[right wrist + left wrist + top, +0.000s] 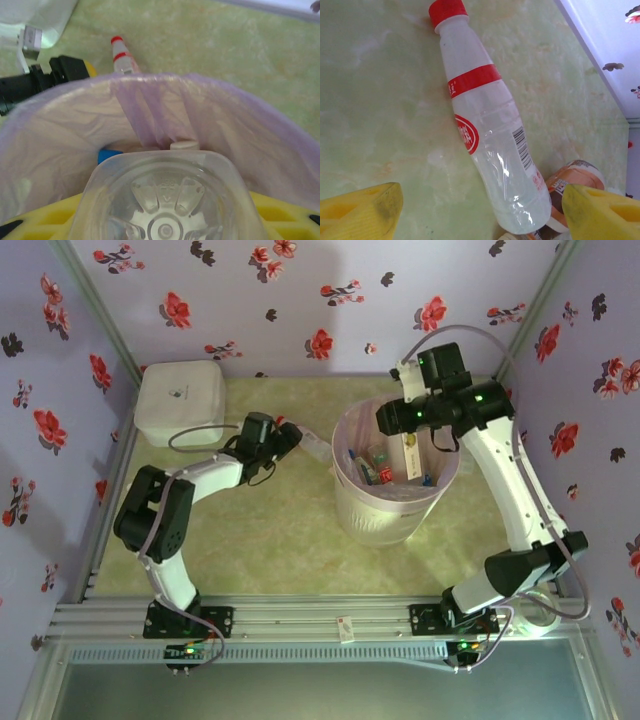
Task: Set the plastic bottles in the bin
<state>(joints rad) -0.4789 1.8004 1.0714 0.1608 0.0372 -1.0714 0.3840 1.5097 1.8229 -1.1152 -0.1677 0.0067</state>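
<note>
Here the left gripper (288, 438) is released. Its yellow fingers (362, 212) are spread to either side of a red-capped bottle (487, 140), with a gap showing on both sides. That bottle lies on its side on the green marbled counter (270, 530). It is clear, with a red band and a red oval label, and its cap points away from the wrist camera. A brown-labelled bottle (572, 180) also lies on the counter, close against its base.

The right gripper (410, 443) is clenched on a clear bottle (165, 200), which it holds over the mouth of the bin (375, 520) with the moulded base facing the wrist camera. The bin is white and ribbed, with a pale pink liner (150, 105) folded over its rim, and it stands on the counter between the two arms. Several bottles (380, 468) lie inside it with coloured caps and labels. From the right wrist, the red cap shows just beyond the bin's far rim. A white lidded box (180, 400) sits in the far left corner, well apart from the bin.
</note>
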